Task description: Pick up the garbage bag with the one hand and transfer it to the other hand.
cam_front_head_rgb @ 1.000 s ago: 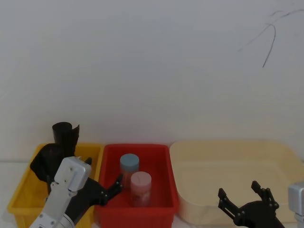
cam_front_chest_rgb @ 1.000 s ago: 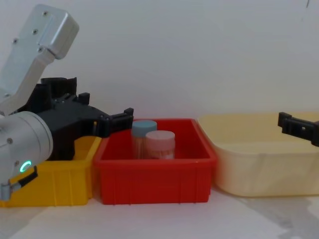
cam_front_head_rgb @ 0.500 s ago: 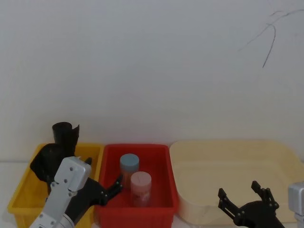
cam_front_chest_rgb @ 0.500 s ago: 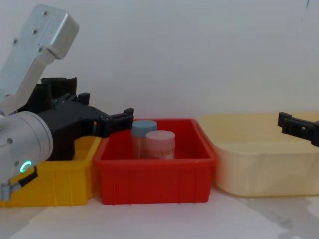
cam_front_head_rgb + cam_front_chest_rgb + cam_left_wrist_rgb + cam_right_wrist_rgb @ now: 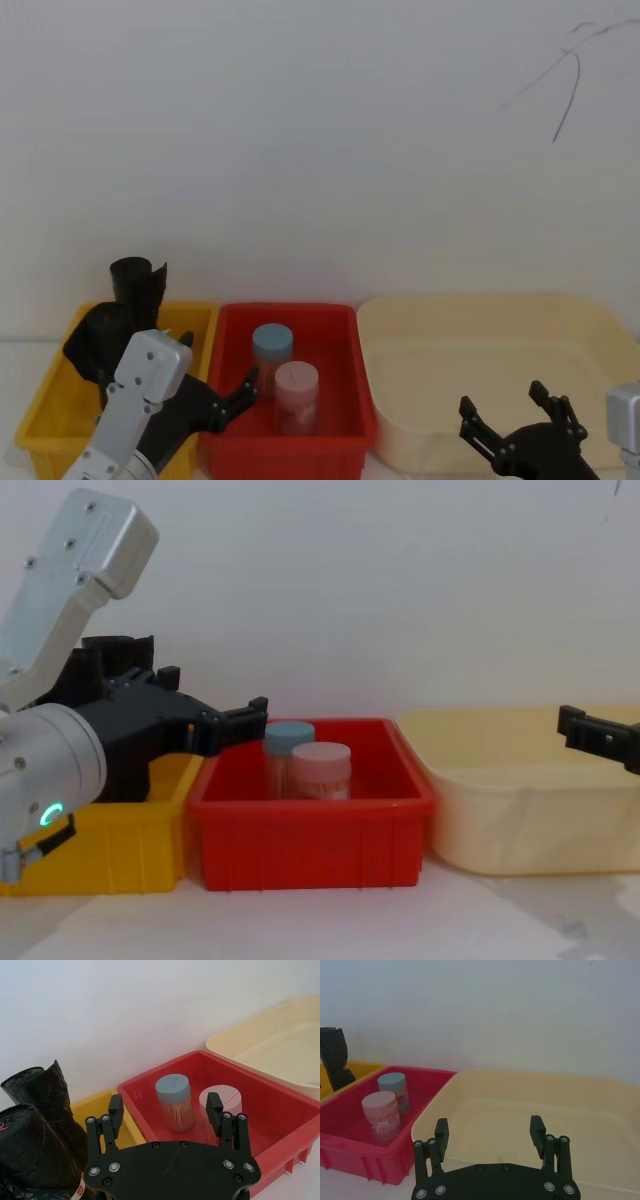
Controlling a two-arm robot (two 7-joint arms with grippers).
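Garbage bag (image 5: 32, 1160), red-and-white label (image 5: 77, 1191) unreadable, in yellow bin (image 5: 97, 1104); left claw (image 5: 165, 1106) released.

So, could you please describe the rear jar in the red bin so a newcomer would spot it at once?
Three bins line the wall: a yellow bin, a red bin in the middle, a cream bin. Two jars stand in the red bin; yours is the rear jar, nearer the wall. Its blue lid sets it apart from the pink-lidded jar in front.

A white tabletop (image 5: 320, 930) carries three plastic bins in a row along the wall: a yellow rectangular bin (image 5: 110, 858), a red rectangular bin (image 5: 310, 848) and a wide cream tub (image 5: 530, 825).
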